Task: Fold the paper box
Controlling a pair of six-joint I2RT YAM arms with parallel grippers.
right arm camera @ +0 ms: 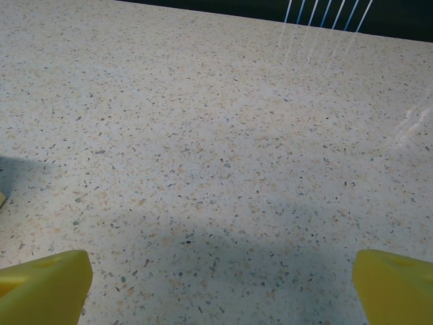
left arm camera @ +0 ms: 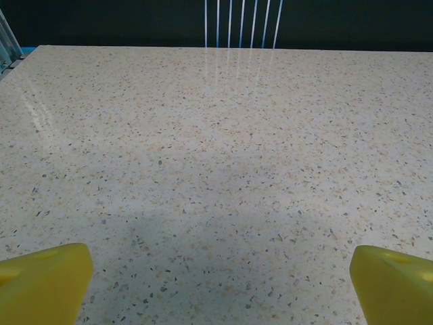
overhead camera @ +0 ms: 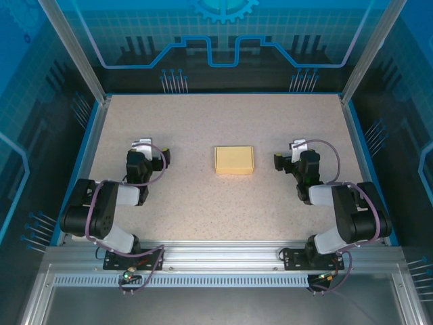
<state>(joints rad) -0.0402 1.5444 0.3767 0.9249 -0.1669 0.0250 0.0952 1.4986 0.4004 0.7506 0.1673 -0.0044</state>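
the paper box (overhead camera: 234,160) lies flat on the speckled table (overhead camera: 203,210), about midway between my two arms and a little toward the far side. it is a pale yellow rectangle with its long side running left to right, and from above a thin fold line shows along its right end. nothing touches it.

my left gripper (overhead camera: 143,146) sits over the table to the left of the box, well apart from it and pointing toward the far edge. its jaws stand wide apart with nothing between them. in the left wrist view the two yellow fingertips (left arm camera: 44,284) sit at the bottom corners, with bare speckled surface from one to the other.

my right gripper (overhead camera: 298,147) sits to the right of the box, also well apart from it and at about the same depth on the table. it is spread wide too and holds nothing. the yellow fingertips (right arm camera: 47,284) in the right wrist view frame bare table, with a soft shadow lying across the near part.

both arms are folded back on themselves, elbows toward the near rail (overhead camera: 216,261).
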